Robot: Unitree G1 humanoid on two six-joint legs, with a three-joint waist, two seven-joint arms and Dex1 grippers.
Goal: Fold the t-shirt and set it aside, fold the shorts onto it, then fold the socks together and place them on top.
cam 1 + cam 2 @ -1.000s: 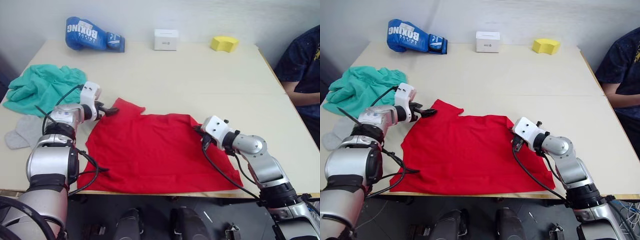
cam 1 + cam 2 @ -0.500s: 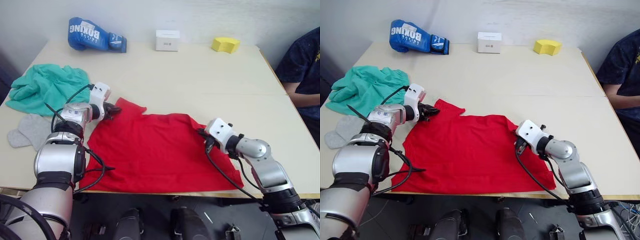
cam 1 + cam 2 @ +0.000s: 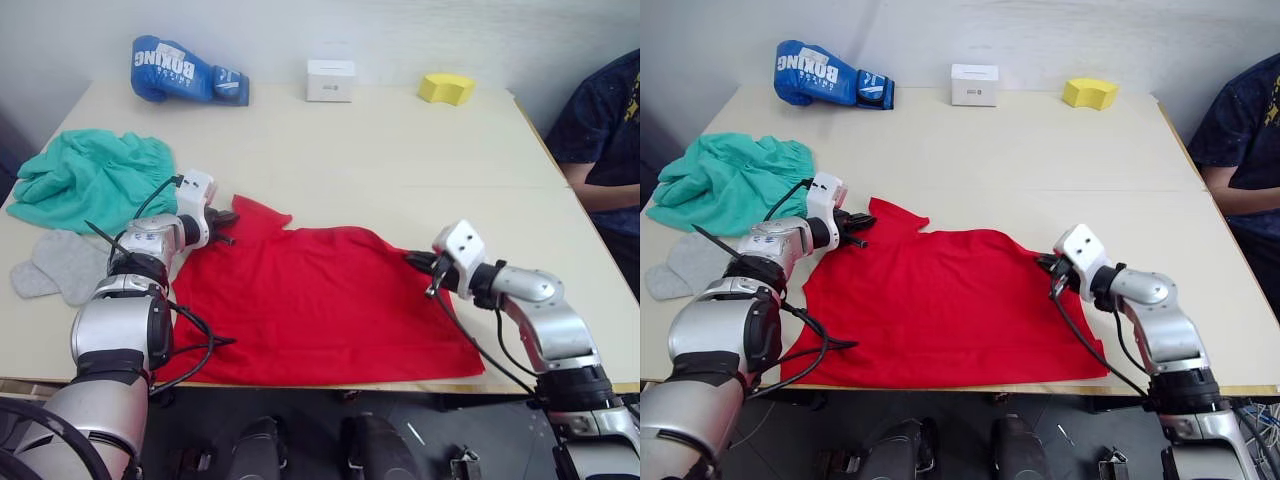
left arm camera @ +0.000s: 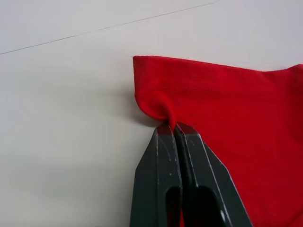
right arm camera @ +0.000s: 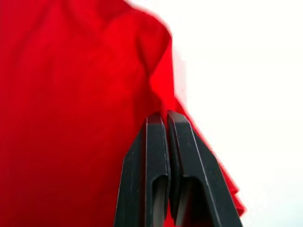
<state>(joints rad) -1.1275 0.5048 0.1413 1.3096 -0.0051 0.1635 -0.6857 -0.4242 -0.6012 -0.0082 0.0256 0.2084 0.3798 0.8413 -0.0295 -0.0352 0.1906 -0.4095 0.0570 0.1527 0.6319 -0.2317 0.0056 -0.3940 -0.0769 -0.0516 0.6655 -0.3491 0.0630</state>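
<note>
From the head cameras, the bright red cotton t-shirt [image 3: 320,305] lies spread on the pale desk [image 3: 400,160] between the left hand [image 3: 222,222] at one far corner and the right hand [image 3: 418,263] at the opposite edge, seemingly so both can lift together for a fold; the crumpled teal-green fabric shorts [image 3: 90,175] and small light grey socks [image 3: 55,265] wait beyond the left hand. In the left wrist view the black fingers [image 4: 163,161] are clenched on a puckered bit of sleeve hem. In the right wrist view the fingers [image 5: 154,156] are pressed together, pinching the red edge.

Both arms low, fingers [image 4: 171,130] pinched.
</note>
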